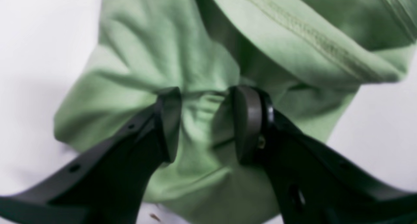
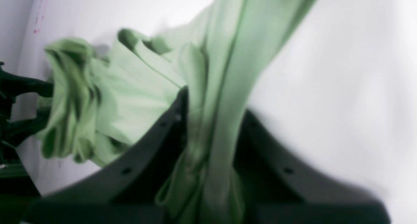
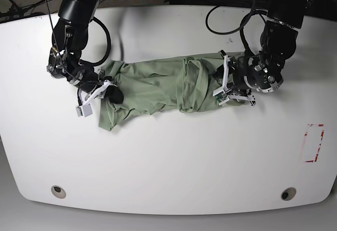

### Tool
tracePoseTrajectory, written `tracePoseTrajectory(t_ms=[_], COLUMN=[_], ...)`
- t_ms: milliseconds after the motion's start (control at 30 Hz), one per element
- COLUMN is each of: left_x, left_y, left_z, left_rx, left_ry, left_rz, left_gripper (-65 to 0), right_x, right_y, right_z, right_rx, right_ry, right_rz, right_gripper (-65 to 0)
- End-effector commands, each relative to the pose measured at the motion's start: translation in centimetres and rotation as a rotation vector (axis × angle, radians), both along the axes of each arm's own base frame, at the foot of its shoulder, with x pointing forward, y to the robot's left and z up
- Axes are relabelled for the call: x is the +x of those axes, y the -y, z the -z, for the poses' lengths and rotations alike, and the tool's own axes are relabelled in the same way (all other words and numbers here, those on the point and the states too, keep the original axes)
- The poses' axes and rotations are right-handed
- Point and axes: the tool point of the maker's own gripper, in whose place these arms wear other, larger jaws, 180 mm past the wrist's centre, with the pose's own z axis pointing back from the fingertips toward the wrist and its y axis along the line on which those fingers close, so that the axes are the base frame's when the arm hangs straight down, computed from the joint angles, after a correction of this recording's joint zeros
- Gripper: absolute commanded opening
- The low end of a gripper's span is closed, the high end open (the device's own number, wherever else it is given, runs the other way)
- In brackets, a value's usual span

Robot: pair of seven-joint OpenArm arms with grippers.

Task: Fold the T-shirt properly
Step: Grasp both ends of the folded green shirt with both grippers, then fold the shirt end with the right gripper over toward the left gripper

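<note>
Right arm (left side of the base view): the right gripper point(image 3: 108, 91) sits at the garment's left end; in its wrist view the black fingers point(image 2: 169, 126) are drawn in on a hanging band of fabric that runs between them.
Garment: the pale sage-green soft-knit T-shirt point(image 3: 152, 86) lies stretched sideways across the middle of the white worktop point(image 3: 168, 162), rumpled, with a loose flap drooping at its lower left and a bunched ridge right of centre.
Left arm (right side of the base view): the left gripper point(image 1: 203, 119) is at the shirt's right end, its fingers point(image 1: 247, 119) part-way apart with a gathered wad of cloth pinched between them.
Done so far: both ends are gripped and the shirt is pulled roughly lengthwise; I judge this to be spreading, not folding.
Left to do: no neat fold shows (sleeves and collar cannot be picked out in the creases), so flattening and every fold appear to remain.
Other marks: a red outlined rectangle point(image 3: 315, 142) lies near the worktop's right edge, well apart from the shirt.
</note>
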Motion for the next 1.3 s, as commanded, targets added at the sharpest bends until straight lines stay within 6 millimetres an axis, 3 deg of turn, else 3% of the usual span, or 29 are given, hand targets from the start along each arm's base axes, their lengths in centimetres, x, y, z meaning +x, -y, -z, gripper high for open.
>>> tracePoseTrajectory(t_ms=[0,67,167,333,633,900,1033,1267], left_x=[1.2,1.4,1.4,1.6,-0.2,0.0,-0.1,-0.9], left_y=[0.9,1.5,0.5,-0.5,-1.8,-1.2,-1.2,-0.5], left_z=[-3.0,-4.6,-6.1,-7.0,-2.2,0.8,1.0,1.7], left_rx=[-0.017,-0.021,-0.016,-0.067,-0.094,-0.173,-0.173,-0.172], left_ry=[0.096,0.144,0.186,0.205,0.033,-0.038,-0.047,-0.069], left_rz=[0.033,0.052,0.015,-0.060,-0.132,-0.187,-0.190,-0.167], left_gripper=[-40.7,-40.7,-40.7,-40.7,-40.7,-40.7,-40.7,-40.7], right_x=[1.5,1.3,0.9,0.7,-0.5,-2.2,-2.9,-3.1], right_y=[0.3,0.4,1.6,2.0,1.3,-1.6,-4.5,-6.8], right_z=[-3.1,-3.5,-3.8,-4.2,-6.2,-8.6,-9.7,-12.5], right_rx=[-0.011,-0.026,-0.062,-0.082,-0.154,-0.205,-0.130,0.068], right_ry=[0.098,0.110,0.120,0.131,0.172,0.269,0.297,0.364], right_rz=[0.000,-0.007,-0.010,-0.017,-0.076,-0.192,-0.264,-0.279], right_gripper=[-65.0,-65.0,-65.0,-65.0,-65.0,-65.0,-65.0,-65.0])
